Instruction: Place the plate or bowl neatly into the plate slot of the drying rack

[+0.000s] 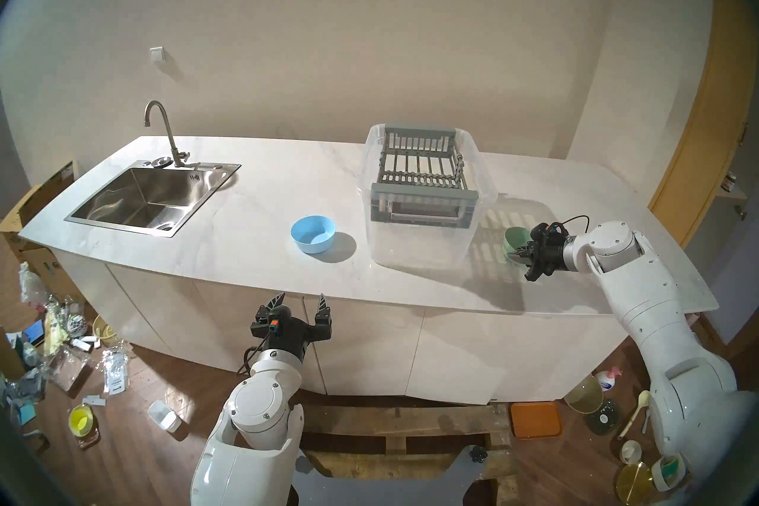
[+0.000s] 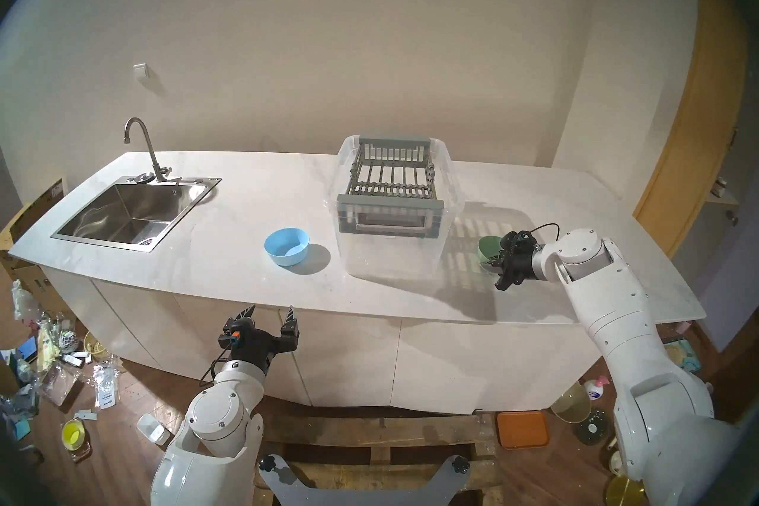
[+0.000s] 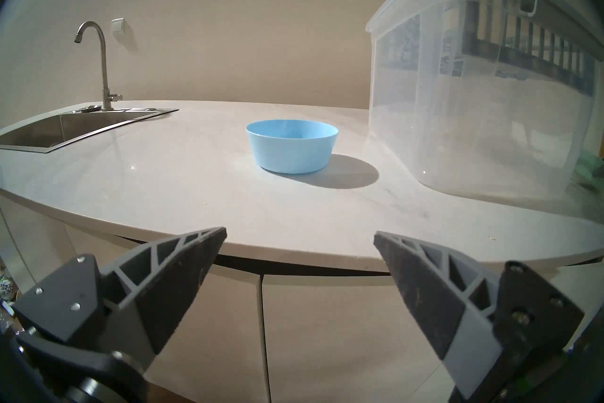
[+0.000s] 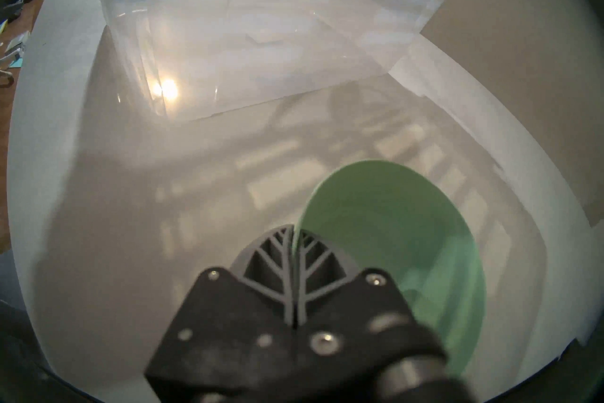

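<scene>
Two white robot arms with black grippers, seen from above.

Each arm, the left arm (image 1: 263,402) at lower centre and the right arm (image 1: 640,287) at right, has glossy white rounded shells, round joint caps with small screws, and a silver wrist ring. The left gripper (image 1: 302,302) and right gripper (image 4: 293,240) are black, with grey ribbed, leaf-patterned fingers (image 3: 183,265), silver screws, an orange-and-blue connector and a thin black cable.
</scene>
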Robot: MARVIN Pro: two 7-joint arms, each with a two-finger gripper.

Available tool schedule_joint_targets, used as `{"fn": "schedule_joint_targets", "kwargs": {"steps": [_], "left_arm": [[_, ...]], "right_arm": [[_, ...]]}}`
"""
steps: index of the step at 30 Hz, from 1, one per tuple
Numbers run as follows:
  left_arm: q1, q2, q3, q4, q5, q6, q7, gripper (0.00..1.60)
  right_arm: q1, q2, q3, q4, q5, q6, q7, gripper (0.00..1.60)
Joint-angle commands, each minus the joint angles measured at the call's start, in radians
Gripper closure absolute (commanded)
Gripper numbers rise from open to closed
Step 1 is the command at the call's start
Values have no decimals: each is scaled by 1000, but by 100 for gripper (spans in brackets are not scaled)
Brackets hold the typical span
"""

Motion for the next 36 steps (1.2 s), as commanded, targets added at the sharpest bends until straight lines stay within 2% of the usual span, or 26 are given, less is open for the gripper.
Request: {"fn": "schedule_joint_targets", "kwargs": {"steps": [1, 5, 12, 20, 25, 36], "left_arm": [[-7, -1, 2, -22, -1, -6, -2, 0], [-8, -1, 2, -22, -1, -7, -2, 0], [-6, 0, 2, -25, -3, -6, -3, 0], [-7, 0, 2, -24, -2, -7, -3, 0], [-6, 0, 2, -25, -3, -6, -3, 0], [-6, 0, 2, -25, -3, -6, -3, 0]], "right_arm": [[80, 6, 51, -46, 22, 5, -26, 160], [144, 5, 80, -35, 18, 14, -49, 160], [214, 8, 85, -56, 8, 31, -43, 160], [238, 7, 78, -183, 33, 62, 29, 160], [245, 9, 68, -288, 34, 127, 75, 160], [287, -6, 20, -389, 34, 192, 152, 160]]}}
